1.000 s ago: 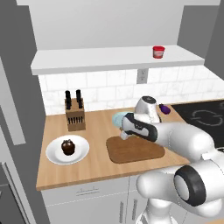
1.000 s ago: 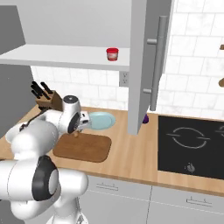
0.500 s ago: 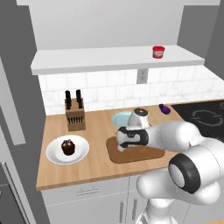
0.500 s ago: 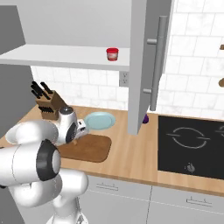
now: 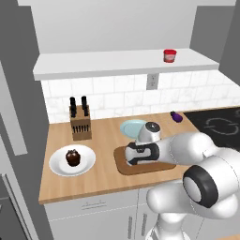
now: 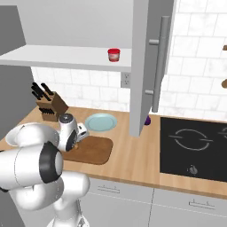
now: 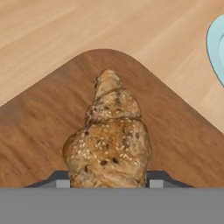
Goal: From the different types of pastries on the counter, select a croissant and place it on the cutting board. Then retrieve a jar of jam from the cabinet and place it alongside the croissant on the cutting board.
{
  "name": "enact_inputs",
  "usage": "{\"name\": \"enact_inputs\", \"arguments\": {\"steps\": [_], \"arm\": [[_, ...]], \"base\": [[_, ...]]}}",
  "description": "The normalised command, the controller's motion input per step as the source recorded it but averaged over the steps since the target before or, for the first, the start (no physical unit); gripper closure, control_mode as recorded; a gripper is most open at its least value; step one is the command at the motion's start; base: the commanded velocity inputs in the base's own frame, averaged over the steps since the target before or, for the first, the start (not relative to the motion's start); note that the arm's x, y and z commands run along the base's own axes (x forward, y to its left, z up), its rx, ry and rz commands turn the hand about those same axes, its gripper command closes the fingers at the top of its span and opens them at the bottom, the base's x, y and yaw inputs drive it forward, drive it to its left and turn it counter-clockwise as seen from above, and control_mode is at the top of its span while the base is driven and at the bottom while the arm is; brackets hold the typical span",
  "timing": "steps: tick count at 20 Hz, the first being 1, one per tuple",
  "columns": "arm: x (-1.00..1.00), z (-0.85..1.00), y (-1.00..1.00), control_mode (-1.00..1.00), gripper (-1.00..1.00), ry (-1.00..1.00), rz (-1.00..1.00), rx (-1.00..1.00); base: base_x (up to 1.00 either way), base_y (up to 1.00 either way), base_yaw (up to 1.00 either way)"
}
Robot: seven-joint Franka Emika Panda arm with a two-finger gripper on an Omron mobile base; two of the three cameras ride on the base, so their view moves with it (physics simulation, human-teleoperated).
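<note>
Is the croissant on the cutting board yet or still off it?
Over it: the croissant sits in the end effector above the cutting board; contact cannot be told.

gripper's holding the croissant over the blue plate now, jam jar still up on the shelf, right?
Not the plate. The hand view shows the croissant, held between the gripper's fingers, over the dark cutting board; the blue plate lies off to one side. The jam jar does stand on the white shelf.
</note>
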Motion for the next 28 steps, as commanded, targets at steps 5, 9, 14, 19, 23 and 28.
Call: {"name": "enact_inputs", "arguments": {"steps": [5,9,14,19,23,28], "arm": [[0.00,0.00,0.01,-1.00,-1.00,0.00,0.00,0.00],[-0.10,0.40,0.00,-1.00,-1.00,0.00,0.00,0.00],[-0.17,0.93,-0.01,-1.00,-1.00,0.00,0.00,0.00],[-0.05,0.93,-0.45,-1.00,-1.00,0.01,-0.17,0.01],[-0.12,0.77,-0.74,-1.00,-1.00,0.05,-0.36,0.00],[-0.33,0.96,-0.48,-1.00,-1.00,0.00,-0.33,0.00]], "base": [[0.00,0.00,0.00],[0.00,0.00,0.00],[0.00,0.00,0.00],[0.00,0.00,0.00],[0.00,0.00,0.00],[0.00,0.00,0.00]]}}
